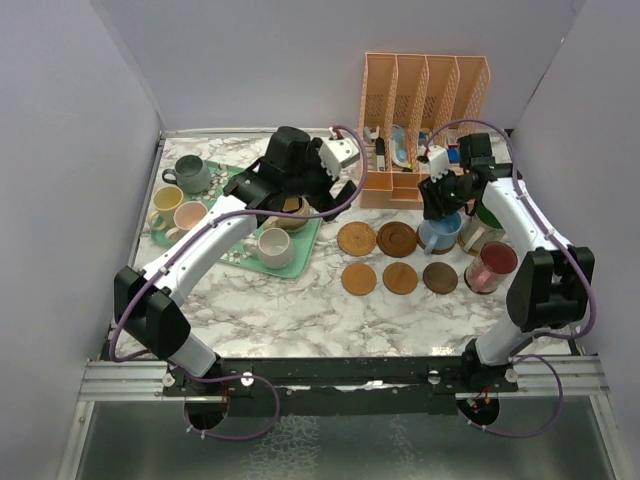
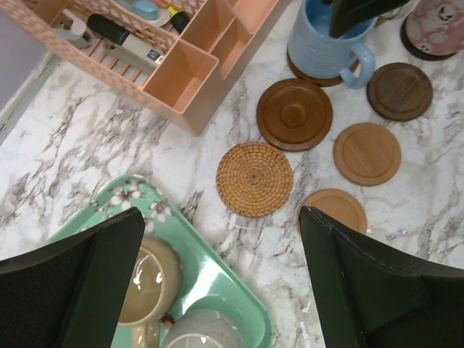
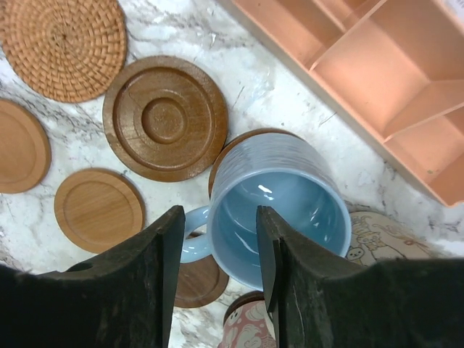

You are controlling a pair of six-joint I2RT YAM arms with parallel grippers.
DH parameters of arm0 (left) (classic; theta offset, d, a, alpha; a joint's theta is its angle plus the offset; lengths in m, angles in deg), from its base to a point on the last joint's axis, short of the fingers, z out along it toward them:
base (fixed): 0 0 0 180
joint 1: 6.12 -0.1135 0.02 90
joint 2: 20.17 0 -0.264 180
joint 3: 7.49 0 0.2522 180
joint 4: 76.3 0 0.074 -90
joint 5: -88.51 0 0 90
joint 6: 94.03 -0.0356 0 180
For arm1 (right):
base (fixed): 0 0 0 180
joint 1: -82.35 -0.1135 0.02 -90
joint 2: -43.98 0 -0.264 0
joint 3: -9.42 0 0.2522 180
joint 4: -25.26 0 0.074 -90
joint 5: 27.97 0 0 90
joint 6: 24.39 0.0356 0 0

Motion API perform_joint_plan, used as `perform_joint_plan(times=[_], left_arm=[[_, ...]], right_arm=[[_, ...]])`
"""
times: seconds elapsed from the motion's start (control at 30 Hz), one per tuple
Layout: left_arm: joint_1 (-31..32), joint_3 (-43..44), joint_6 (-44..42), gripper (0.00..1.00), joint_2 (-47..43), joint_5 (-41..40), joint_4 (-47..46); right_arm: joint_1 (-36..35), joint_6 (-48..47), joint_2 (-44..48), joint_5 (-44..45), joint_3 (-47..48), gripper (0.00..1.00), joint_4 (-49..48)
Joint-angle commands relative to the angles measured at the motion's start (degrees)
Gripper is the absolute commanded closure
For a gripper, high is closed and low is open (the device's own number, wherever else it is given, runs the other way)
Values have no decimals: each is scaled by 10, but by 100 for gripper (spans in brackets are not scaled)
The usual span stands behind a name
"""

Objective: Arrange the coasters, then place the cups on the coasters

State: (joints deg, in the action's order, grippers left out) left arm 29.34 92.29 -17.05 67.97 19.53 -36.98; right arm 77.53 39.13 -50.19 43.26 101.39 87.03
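A light blue cup (image 3: 290, 196) stands on a dark coaster (image 3: 230, 145) in the back row of coasters. My right gripper (image 3: 219, 212) is open over its rim beside the handle, one finger outside the wall and one inside, both clear of it. A woven coaster (image 1: 357, 239) and a ringed brown coaster (image 1: 397, 238) lie to the left of it, and three plain coasters (image 1: 400, 277) in front. A pink patterned cup (image 1: 490, 265) stands on a coaster at the right. My left gripper (image 2: 221, 214) hangs open above the tray's right edge, over a tan cup (image 2: 148, 279) and a cream cup (image 1: 275, 247).
The mint-green flowered tray (image 1: 310, 232) at the left also holds a grey-teal cup (image 1: 190, 174), a yellow cup (image 1: 165, 203) and a pink cup (image 1: 188, 217). A peach desk organizer (image 1: 425, 90) stands at the back. A dark green cup (image 1: 488, 213) sits behind my right arm.
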Motion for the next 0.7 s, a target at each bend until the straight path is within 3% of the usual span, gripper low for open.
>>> perform_joint_plan(times=[0.0,0.3,0.47,0.67], left_arm=[[-22,6,-21,8,-21,-58,24],[-140,-47,-24,8,-60,-75,37],[-248,-58,-17,7,-77,-62,13],[-377,-24,-10,7,-32,-32,-1]], right_arm=[[-3,6,38,-19,22,54,-10],[-3,16,88,-83,-31,53,-110],[-3,26,122,-102,-76,53,-170],[-3,23,153,-111,-100,53,-180]])
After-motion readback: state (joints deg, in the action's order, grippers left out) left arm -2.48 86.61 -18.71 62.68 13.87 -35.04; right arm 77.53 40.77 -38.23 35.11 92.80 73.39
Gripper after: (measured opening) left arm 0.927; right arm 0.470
